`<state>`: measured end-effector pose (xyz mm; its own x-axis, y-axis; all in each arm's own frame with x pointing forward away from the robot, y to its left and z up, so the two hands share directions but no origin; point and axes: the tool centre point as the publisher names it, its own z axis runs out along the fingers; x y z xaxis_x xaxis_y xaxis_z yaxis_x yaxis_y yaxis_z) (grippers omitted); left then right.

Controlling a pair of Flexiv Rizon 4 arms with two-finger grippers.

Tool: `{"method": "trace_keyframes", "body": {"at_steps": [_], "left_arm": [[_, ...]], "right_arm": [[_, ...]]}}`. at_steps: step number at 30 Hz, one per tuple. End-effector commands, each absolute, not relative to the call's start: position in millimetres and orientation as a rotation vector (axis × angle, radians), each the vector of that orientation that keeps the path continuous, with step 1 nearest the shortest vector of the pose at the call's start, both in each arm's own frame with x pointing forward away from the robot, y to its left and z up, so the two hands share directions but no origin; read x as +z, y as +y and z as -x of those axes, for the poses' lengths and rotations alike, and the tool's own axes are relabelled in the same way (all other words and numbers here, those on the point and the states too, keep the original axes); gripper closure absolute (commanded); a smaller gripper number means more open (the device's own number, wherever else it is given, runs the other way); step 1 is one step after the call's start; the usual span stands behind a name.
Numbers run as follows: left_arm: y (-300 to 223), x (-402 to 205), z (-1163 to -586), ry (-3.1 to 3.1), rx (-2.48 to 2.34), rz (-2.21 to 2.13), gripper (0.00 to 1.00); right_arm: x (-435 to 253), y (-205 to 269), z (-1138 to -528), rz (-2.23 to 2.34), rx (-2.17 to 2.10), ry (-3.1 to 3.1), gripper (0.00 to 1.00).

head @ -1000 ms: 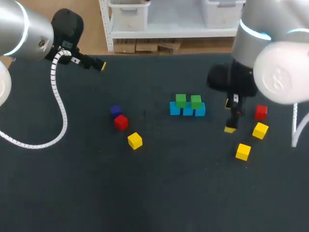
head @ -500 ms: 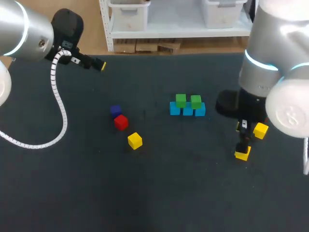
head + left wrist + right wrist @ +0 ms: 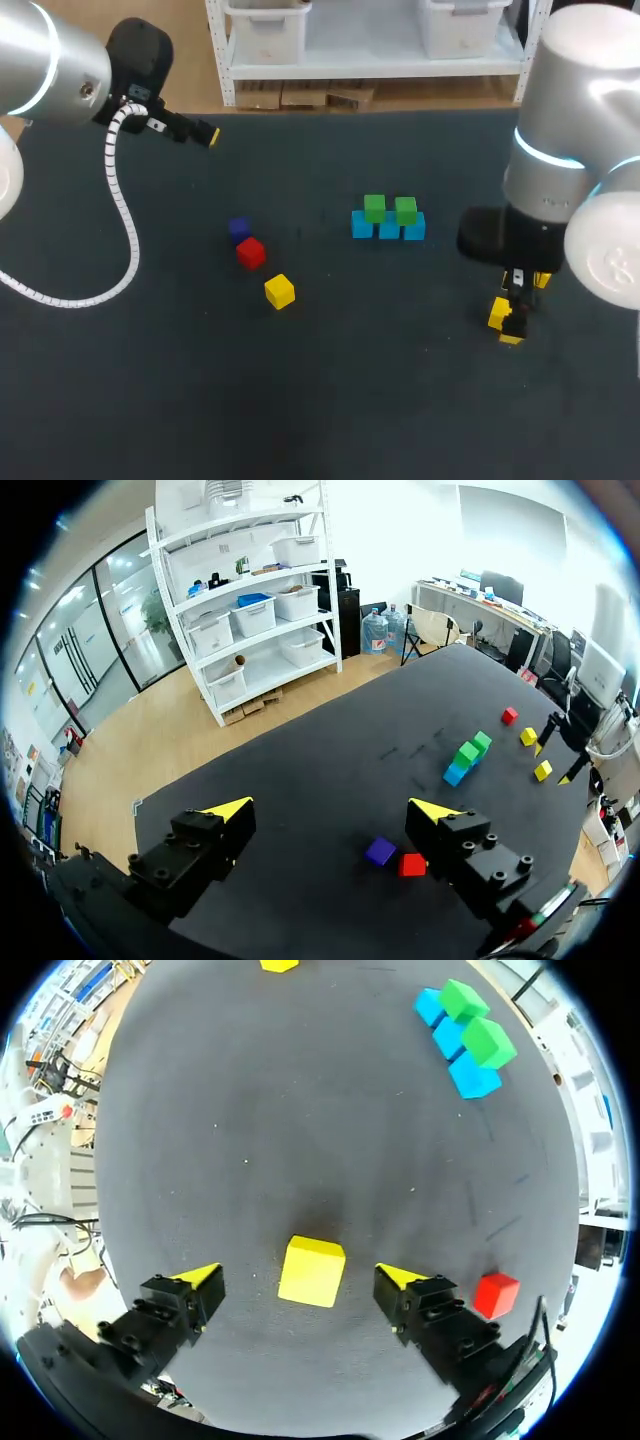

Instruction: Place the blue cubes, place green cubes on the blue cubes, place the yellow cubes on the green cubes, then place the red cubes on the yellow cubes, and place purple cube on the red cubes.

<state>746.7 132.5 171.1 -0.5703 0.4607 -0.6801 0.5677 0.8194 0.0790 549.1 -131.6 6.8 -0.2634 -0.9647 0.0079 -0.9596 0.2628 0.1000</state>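
Yellow cube (image 3: 312, 1271) sits on the surface (image 3: 250, 1130) between the spread fingers of the right gripper (image 3: 300, 1278), untouched. The arm should descend squarely, pinch flat faces, then lift toward the green cubes (image 3: 476, 1026). The left gripper (image 3: 332, 808) hangs spread, well apart.

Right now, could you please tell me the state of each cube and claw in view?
Left claw: open, empty.
Right claw: open, astride a yellow cube, not touching it.
Blue cubes: three in a row on the table.
Green cubes: two, stacked on the blue cubes.
Second yellow cube: loose on the table.
Purple cube: loose on the table.
Red cube: loose, near the purple cube.
Second red cube: loose beside the right claw.
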Motion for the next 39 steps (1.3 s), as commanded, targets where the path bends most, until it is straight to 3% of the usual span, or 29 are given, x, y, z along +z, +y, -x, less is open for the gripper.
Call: {"method": "trace_keyframes", "body": {"at_steps": [1, 7, 19, 39], "left_arm": [[134, 171, -747, 2.273, -0.198, -0.754, 0.0], [134, 171, -747, 2.273, -0.198, -0.754, 0.0], [134, 171, -747, 2.273, -0.198, -0.754, 0.0], [134, 171, -747, 2.273, -0.198, -0.754, 0.0]], "right_arm": [[3, -132, -550, -1.861, -0.12, -2.432, 0.55], [1, -129, -551, -1.878, -0.098, -2.41, 1.0], [9, -125, -563, -1.902, -0.058, -2.441, 1.0], [123, -92, -655, -2.215, 0.108, -2.326, 1.0]]}}
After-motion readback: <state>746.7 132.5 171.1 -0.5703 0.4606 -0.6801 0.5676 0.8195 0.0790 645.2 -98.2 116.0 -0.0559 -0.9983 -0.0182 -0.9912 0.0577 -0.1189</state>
